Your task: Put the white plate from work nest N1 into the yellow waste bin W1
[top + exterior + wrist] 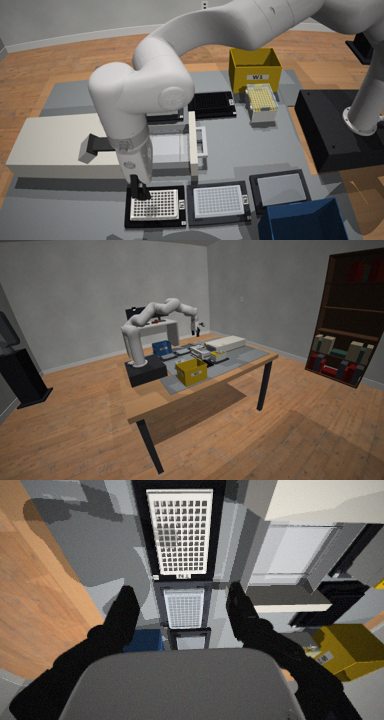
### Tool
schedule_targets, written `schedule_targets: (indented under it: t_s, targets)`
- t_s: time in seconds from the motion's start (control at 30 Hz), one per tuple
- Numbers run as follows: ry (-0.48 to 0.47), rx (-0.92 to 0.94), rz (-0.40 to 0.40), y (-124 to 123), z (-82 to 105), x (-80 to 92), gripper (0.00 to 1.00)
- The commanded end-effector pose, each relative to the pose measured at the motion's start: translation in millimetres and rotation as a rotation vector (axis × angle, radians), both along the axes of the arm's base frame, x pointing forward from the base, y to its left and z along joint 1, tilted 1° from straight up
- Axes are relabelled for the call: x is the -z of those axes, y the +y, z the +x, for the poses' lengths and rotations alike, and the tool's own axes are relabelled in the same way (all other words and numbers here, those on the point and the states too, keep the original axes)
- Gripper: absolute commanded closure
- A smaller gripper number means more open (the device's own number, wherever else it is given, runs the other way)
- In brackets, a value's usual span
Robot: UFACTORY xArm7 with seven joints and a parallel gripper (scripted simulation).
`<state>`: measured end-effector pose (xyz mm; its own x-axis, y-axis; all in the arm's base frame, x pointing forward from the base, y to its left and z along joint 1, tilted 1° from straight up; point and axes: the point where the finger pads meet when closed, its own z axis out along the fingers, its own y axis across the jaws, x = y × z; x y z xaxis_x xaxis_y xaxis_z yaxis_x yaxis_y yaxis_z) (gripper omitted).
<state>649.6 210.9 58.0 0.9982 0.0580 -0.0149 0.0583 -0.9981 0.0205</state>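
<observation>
Pincer (182, 607) hangs wide apart and empty above the white plate (154, 208), ready to grab it.

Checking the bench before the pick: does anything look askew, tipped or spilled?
Nothing stands out. The white well plate lies flat and square in its black nest N1, the yellow bin W1 stands upright, and the cream cooler's drawer is partly out. The open gripper hangs above the plate.

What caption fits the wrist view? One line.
Open gripper high above the bench, white plate in nest N1 ahead.
</observation>
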Motion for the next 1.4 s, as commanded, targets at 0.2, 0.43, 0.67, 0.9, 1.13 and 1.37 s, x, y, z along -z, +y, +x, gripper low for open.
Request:
schedule_targets:
  t_s: [0.2,0.43,0.67,0.9,1.13,1.37]
  targets:
    - [-0.005,0.000,0.002,0,1.5,7.1,0.00]
    - [-0.005,0.000,0.002,0,1.4,18.8,0.00]
    - [-0.005,0.000,0.002,0,1.3,27.0,0.00]
    - [-0.005,0.000,0.002,0,1.2,38.7,0.00]
    - [-0.005,0.000,0.002,0,1.1,47.1,0.00]
    - [-0.005,0.000,0.002,-1,1.0,58.8,0.00]
